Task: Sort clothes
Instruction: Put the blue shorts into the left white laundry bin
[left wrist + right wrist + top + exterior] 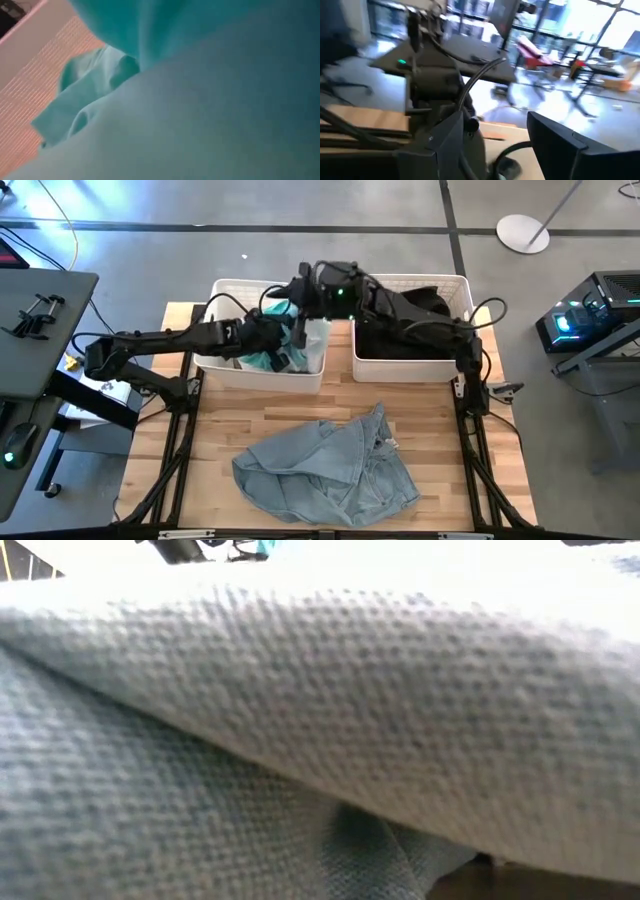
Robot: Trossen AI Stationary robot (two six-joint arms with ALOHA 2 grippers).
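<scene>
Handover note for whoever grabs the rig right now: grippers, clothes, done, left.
Left gripper: shut, down in the left basket among the teal garment and white fabric; whether it holds any, unclear.
Right gripper: up over the left basket; nothing seen in it, fingers unclear.
Black clothes: in the right basket.
Denim garment: crumpled on the table, in front of the baskets.
Done: teal and white left, black right.
Left: the denim.
</scene>
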